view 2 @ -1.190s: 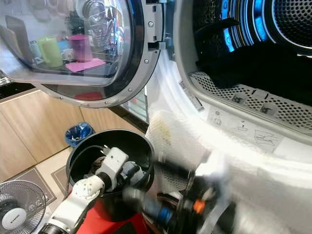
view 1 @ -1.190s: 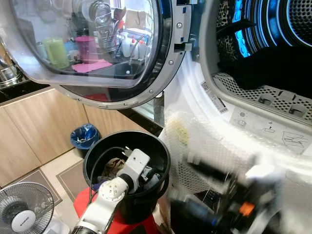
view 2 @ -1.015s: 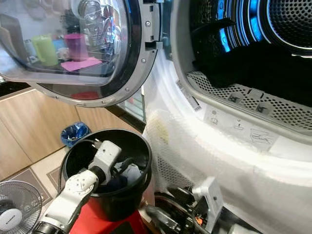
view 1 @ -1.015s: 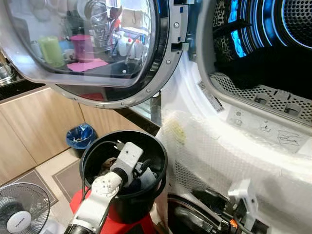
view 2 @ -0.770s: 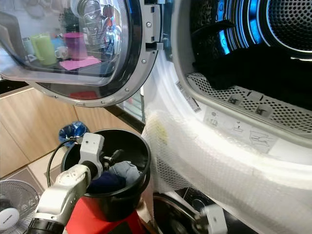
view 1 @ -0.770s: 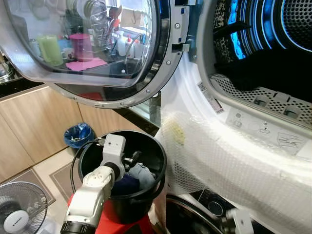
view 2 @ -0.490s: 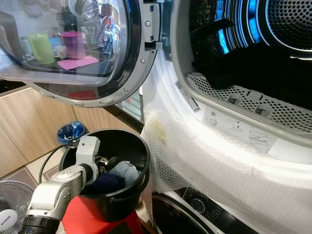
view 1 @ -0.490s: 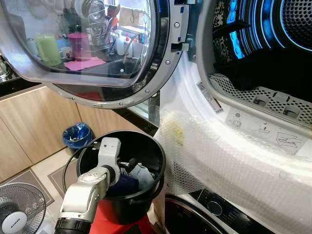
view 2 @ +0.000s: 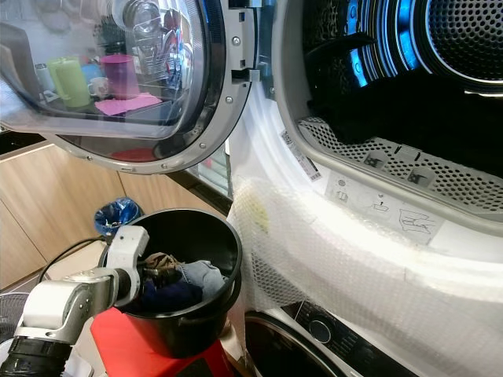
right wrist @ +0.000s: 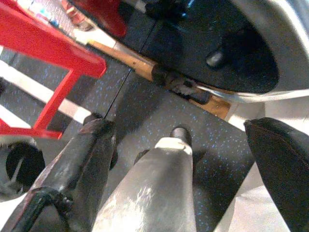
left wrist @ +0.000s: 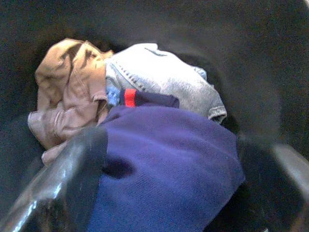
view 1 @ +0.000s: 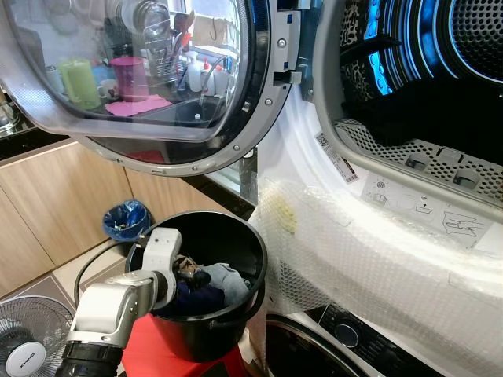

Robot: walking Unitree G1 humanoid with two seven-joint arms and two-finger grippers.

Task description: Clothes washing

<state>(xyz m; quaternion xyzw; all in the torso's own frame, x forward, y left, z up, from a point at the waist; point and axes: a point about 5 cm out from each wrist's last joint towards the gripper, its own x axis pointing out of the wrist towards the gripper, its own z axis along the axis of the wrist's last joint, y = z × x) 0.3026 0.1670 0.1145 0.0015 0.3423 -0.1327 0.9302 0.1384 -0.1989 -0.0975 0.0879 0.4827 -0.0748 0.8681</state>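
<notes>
Item: soft, light clothes in bucket, my left gripper spread above; I'd pinch the blue fold at six o'clock.

- Bucket: glossy black plastic, smooth wall.
- Blue garment: matt knitted cloth, fine rough weave.
- Grey garment: denim-like cloth with stitched seams.
- Tan garment: soft creased cloth.
- Door: clear glossy window in a polished metal ring.
- Drum: perforated shiny metal.
- Bubble wrap: translucent plastic, dimpled.
- Cabinets: matt wood grain.
- Stool: smooth red plastic.
- Left arm: brushed silver metal.
</notes>
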